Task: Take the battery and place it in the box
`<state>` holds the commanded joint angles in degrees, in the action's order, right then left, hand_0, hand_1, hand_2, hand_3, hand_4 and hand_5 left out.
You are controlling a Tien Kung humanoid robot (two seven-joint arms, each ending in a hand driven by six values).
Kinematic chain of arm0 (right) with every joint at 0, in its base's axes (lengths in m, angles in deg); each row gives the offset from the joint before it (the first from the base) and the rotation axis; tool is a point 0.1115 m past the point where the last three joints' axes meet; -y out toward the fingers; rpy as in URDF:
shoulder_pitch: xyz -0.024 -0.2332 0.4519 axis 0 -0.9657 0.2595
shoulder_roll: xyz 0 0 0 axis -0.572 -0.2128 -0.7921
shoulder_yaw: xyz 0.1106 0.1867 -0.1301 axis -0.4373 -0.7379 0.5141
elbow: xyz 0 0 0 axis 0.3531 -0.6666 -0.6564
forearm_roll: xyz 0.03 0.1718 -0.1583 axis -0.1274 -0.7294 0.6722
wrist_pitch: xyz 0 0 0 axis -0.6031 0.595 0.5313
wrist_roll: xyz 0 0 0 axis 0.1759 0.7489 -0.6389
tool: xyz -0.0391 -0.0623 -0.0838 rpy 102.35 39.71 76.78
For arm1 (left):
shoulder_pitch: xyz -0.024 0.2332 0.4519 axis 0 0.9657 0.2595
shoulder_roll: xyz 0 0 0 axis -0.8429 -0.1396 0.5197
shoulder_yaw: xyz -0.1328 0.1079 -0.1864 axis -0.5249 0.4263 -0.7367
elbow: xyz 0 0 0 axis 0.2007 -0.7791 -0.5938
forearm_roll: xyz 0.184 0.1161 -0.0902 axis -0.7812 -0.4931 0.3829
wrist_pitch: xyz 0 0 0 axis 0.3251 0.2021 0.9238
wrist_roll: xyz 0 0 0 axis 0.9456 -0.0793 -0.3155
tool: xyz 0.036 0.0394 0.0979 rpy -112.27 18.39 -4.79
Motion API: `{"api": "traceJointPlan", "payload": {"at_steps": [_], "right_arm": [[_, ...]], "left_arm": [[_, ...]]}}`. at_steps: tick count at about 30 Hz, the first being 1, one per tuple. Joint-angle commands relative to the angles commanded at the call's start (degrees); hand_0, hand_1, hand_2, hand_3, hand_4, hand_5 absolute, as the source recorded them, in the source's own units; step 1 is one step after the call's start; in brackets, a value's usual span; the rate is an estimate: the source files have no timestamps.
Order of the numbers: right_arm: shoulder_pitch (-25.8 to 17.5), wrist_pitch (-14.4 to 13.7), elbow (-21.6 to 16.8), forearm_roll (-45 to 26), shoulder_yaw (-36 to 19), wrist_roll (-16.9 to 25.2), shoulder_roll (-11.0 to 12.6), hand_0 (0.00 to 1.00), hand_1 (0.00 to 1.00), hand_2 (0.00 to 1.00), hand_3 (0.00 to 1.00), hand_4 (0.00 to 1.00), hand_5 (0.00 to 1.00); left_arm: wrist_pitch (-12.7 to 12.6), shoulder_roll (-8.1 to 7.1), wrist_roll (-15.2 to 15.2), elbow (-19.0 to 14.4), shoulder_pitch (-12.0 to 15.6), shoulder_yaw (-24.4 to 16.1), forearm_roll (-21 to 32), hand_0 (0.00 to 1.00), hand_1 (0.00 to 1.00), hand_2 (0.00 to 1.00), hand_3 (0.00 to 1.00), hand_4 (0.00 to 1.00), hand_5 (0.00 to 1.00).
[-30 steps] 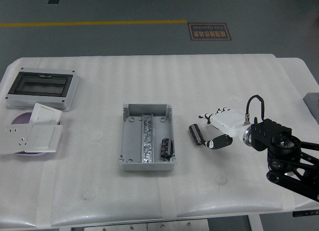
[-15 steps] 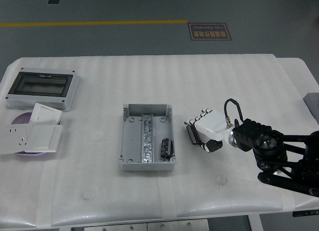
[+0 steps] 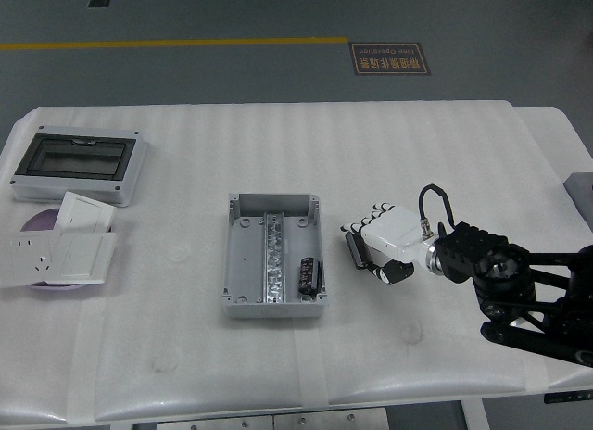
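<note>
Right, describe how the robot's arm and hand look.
Only the right arm shows: black angular links and struts, with a round black wrist joint. The right hand has a glossy white shell, and its fingers are dark-tipped. A thin black cable loops above the wrist.

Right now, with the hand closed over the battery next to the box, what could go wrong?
Most of the battery shows between the right hand's fingertips and thumb; the grip may be shallow, so it could slip on lifting.

A black part already sits in the box's right compartment, so the battery could land on it instead of lying flat.

The hand is close to the box's right wall and could nudge the box when moving across.
</note>
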<state>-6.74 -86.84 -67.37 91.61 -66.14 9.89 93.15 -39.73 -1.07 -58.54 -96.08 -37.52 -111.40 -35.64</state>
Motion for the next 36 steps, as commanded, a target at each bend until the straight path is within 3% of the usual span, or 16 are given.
{"api": "traceJointPlan", "payload": {"at_steps": [13,14,19,20,24,26,31,32,36], "right_arm": [[-1.1,-3.1,0.7,-1.1,-1.7,1.4,0.1,0.998,0.867,0.803,0.981,0.531,0.228],[-1.2,-3.2,0.7,-1.2,-1.8,1.4,0.1,0.998,0.834,0.738,0.871,0.512,0.239],[-1.8,-3.5,1.2,-1.6,-2.2,1.6,0.1,0.998,0.834,0.738,0.871,0.512,0.239],[-2.0,-3.6,1.3,-1.7,-2.3,1.6,0.1,0.998,0.738,0.473,0.61,0.373,0.15],[-2.4,-3.9,1.4,-1.4,-3.0,1.6,0.2,0.998,0.738,0.473,0.61,0.373,0.15],[-2.5,-4.0,1.1,-1.2,-4.3,1.6,0.6,0.998,0.72,0.454,0.561,0.352,0.126],[-3.4,-4.2,-1.4,-1.9,-10.3,1.4,1.4,0.998,0.72,0.454,0.561,0.352,0.126],[-3.8,-4.4,-2.2,-2.5,-11.7,1.5,1.4,0.998,0.718,0.454,0.556,0.415,0.17],[-6.3,-5.9,-5.5,-6.0,-18.1,2.6,-0.3,0.998,0.718,0.454,0.556,0.415,0.17]], "left_arm": [[-0.9,-0.04,-0.6,0.0,0.1,-0.3,-0.3,0.611,0.566,0.544,0.583,0.265,0.002],[-0.9,-0.04,-0.7,0.0,0.1,-0.3,-0.2,0.614,0.568,0.563,0.587,0.27,0.002],[-0.9,-0.03,-0.7,0.0,0.2,-0.4,-0.3,0.614,0.568,0.563,0.587,0.27,0.002],[-1.0,-0.02,-0.7,0.0,0.2,-0.4,-0.3,0.616,0.57,0.578,0.596,0.273,0.002],[-1.0,0.01,-0.8,0.0,0.2,-0.4,-0.4,0.616,0.57,0.578,0.596,0.273,0.002],[-1.0,0.03,-0.8,0.0,0.3,-0.4,-0.4,0.617,0.571,0.576,0.602,0.275,0.002],[-0.9,0.06,-0.7,0.0,0.4,-0.7,-0.9,0.617,0.571,0.576,0.602,0.275,0.002],[-0.8,0.08,-0.7,0.0,0.5,-0.7,-1.0,0.621,0.571,0.573,0.602,0.287,0.002],[-0.7,0.19,-0.6,0.0,0.5,-0.8,-1.3,0.621,0.571,0.573,0.602,0.287,0.002]]}}
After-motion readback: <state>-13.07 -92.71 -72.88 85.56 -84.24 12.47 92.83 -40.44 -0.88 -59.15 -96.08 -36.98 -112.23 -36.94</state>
